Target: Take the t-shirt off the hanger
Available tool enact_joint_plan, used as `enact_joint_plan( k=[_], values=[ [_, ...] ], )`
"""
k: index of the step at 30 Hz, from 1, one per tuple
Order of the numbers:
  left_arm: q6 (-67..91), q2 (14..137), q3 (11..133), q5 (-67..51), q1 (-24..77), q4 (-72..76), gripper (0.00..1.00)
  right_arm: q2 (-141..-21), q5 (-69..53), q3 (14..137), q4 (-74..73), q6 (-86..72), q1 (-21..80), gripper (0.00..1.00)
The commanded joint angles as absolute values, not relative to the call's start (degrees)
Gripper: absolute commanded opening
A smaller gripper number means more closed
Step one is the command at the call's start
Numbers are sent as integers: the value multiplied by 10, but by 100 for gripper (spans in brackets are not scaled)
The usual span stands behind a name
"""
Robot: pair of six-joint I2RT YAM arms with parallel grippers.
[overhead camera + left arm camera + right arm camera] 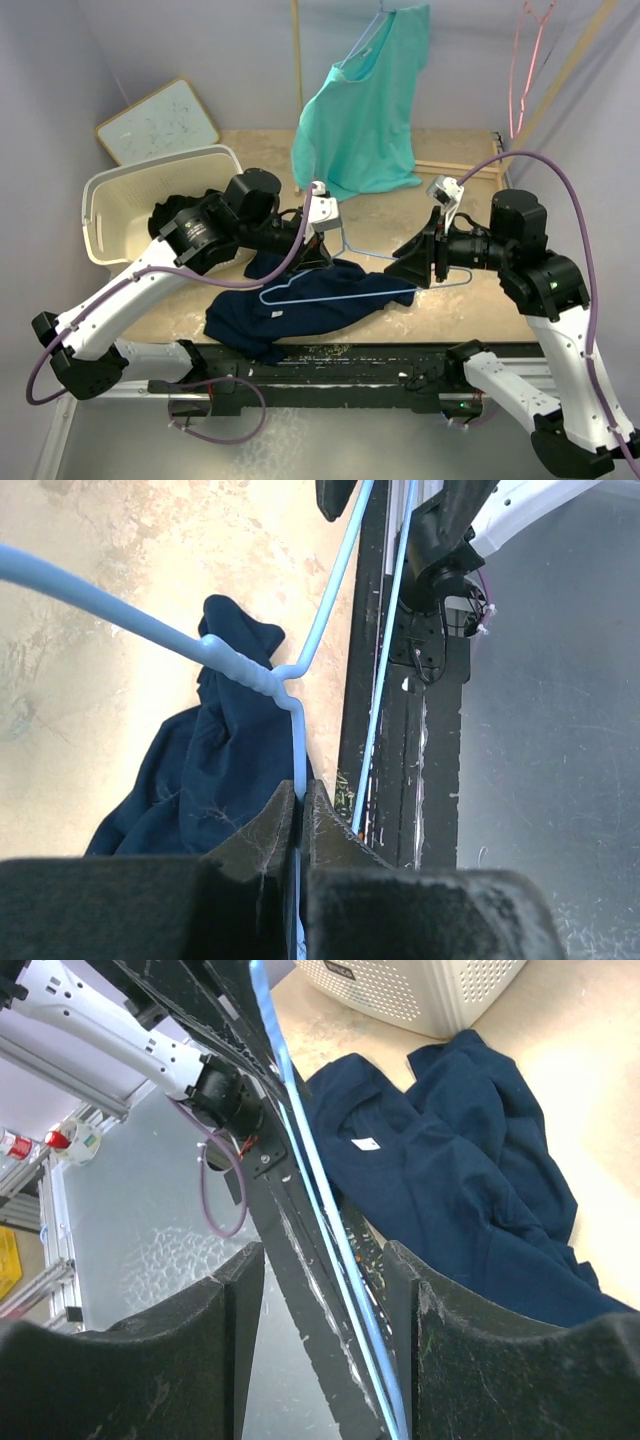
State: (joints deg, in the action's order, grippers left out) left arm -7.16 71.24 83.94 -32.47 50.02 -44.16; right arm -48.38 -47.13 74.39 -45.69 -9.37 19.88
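A navy t-shirt (pixel 300 312) lies crumpled on the table near the front edge; it also shows in the left wrist view (pixel 215 765) and the right wrist view (pixel 470 1190). A light blue wire hanger (pixel 350 295) sits over it with its wire bare on top. My left gripper (pixel 328 228) is shut on the hanger's neck (pixel 250 670), just below the twist, fingertips (pixel 299 785) pinching the wire. My right gripper (pixel 418 268) is open around the hanger's right end; the blue wire (pixel 312 1168) runs between its jaws (pixel 325 1250), closer to the right finger.
A teal shirt (pixel 365 110) hangs on another hanger at the back. A white laundry basket (pixel 120 200) stands at the left, with a whiteboard (pixel 160 122) behind it. A pink hanger (pixel 525 60) hangs at the back right. A black rail (pixel 330 365) runs along the front edge.
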Motion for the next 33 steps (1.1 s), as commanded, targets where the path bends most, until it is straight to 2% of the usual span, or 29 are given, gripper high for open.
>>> enact_joint_plan(
  k=[1,4,7,8,11,15,16,19,22,29,33],
  values=[
    [-77,689,870,-319,501,-412,0,-484,-464,738,-449,-85,205,52],
    [-74,683,871,-311,501,-406,0,-485,-474,735,-444,-84,206,33],
    [-72,676,871,-301,501,-401,0,-485,-465,738,-447,-84,206,2],
    [-71,675,871,-298,501,-399,0,-485,-456,742,-449,-84,206,0],
    [-66,670,868,-280,501,-394,0,-484,-430,752,-454,-83,207,0],
    [-40,646,842,-209,501,-366,61,-488,-387,765,-465,-90,207,0],
    [-34,635,832,-185,501,-356,71,-489,-379,769,-465,-90,206,0],
    [-16,597,799,-102,501,-324,83,-494,-326,792,-475,-95,206,0],
    [-2,546,759,-8,501,-287,86,-505,-244,834,-494,-104,206,0],
    [26,450,658,136,500,-232,87,-566,112,962,-538,-143,206,0],
    [53,427,622,176,500,-248,86,-607,193,993,-473,-122,205,0]
  ],
)
